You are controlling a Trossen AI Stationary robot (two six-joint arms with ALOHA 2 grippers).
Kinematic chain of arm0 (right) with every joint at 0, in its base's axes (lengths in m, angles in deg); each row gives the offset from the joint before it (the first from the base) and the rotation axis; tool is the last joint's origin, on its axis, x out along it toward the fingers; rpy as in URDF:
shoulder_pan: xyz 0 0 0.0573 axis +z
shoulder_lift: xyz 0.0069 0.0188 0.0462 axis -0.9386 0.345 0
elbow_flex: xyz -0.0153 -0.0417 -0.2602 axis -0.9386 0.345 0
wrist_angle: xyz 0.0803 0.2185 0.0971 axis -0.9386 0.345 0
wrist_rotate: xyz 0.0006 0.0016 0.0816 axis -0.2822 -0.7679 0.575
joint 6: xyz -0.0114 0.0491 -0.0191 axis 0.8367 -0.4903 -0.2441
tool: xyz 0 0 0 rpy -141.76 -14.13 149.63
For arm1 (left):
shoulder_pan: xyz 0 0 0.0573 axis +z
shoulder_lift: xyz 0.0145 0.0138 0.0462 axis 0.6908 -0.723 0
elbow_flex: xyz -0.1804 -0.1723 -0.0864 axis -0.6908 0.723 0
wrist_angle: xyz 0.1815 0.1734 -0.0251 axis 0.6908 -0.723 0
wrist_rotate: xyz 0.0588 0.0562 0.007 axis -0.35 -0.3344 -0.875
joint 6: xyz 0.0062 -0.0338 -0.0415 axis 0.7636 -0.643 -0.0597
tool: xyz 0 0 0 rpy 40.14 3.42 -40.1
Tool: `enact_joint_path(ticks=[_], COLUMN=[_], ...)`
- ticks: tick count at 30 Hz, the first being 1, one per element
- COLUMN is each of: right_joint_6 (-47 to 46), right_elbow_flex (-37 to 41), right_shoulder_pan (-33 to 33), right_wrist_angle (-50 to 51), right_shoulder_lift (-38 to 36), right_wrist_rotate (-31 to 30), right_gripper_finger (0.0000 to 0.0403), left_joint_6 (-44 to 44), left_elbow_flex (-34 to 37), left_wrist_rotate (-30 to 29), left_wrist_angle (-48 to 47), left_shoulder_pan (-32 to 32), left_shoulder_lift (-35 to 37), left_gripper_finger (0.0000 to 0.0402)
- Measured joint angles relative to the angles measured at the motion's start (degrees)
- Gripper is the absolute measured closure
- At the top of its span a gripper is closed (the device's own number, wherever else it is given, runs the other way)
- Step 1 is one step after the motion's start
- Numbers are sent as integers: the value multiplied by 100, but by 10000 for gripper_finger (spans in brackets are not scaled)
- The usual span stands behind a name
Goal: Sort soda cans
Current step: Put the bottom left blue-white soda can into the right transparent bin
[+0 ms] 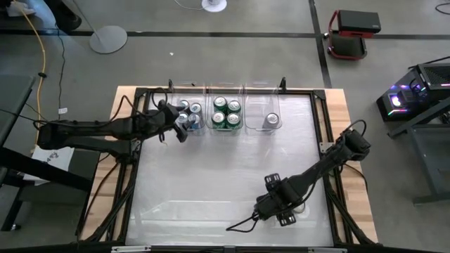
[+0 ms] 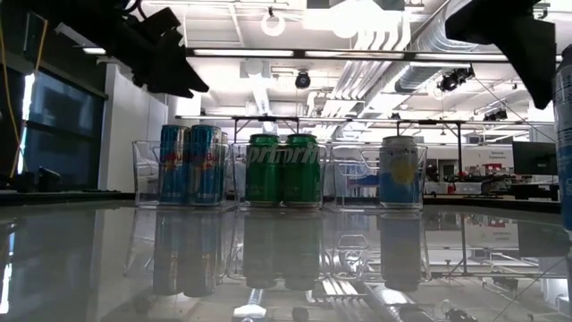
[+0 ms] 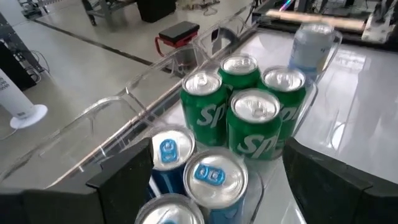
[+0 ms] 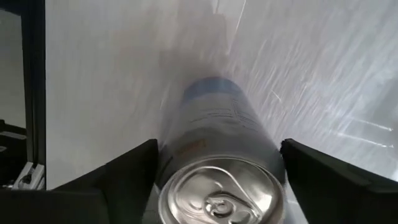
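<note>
Three clear bins stand in a row at the table's far edge. Blue cans [image 1: 190,117] [image 3: 211,180] fill the left bin, green cans [image 1: 226,112] [image 3: 249,118] the middle one, and one silver-grey can [image 1: 272,121] [image 2: 400,172] stands in the right one. My left gripper [image 1: 179,128] [image 3: 211,193] hovers open above the blue cans, clear of them in the low view [image 2: 165,58]. My right gripper [image 1: 283,207] [image 4: 217,180] is at the near right of the table, closing on another silver-grey can [image 4: 217,143] [image 2: 565,134]. My right gripper is closing on the silver-grey can between its two fingers [image 4: 134,171], on the side wall just below the top rim [image 4: 163,163]. It comes from above, pointing down. The can stands upright between the fingers; whether its base is on the table I cannot tell.
The bins' clear walls [image 2: 143,174] rise about as high as the cans. A black frame [image 1: 133,151] runs around the glossy white table top. Between the bins and my right gripper lies open table surface [image 1: 225,176]. A cable [image 1: 242,223] trails by my right gripper.
</note>
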Motion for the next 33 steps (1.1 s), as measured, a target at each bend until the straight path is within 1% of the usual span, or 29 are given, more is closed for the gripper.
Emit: enact_joint_path(ticks=[5, 6, 11, 13, 15, 18, 21, 24, 28, 31, 33], right_joint_6=[-10, -66, -886, -1007, -919, -671, -418, -78, 191, -25, -144], right_elbow_flex=[-17, -17, -74, -115, -213, -440, -744, -1281, -2181, -2715, -2868], right_shoulder_pan=[-71, -92, -391, -572, -754, -1067, -1532, -2083, -2901, -3641, -4193], right_wrist_angle=[26, 22, 41, 28, -18, 97, 376, 479, 920, 1546, 1938], right_shoulder_lift=[62, 62, 77, 87, 108, 106, 103, 103, 94, 81, 75], right_wrist_rotate=[129, 159, 265, 243, 9, -561, -978, -1309, -1362, -1281, -1272], right_gripper_finger=[136, 142, 142, 142, 142, 142, 142, 142, 142, 142, 142], left_joint_6=[-132, -168, -190, -192, -192, -194, -197, -207, -209, -251, -195], left_elbow_flex=[165, 172, 174, 174, 174, 173, 174, 174, 174, 174, 174], left_wrist_rotate=[9, 9, 9, 9, 7, 7, 7, 7, 7, 42, 157], left_wrist_angle=[71, 26, 71, 88, 91, 91, 103, 137, 221, 439, 606], left_shoulder_pan=[0, 0, -4, -4, -4, -4, -4, -4, -4, -4, -4], left_shoulder_lift=[-2, -2, -1, -2, -2, -2, -2, -2, -2, -2, -2], left_gripper_finger=[69, 69, 69, 69, 69, 69, 69, 69, 69, 69, 69])
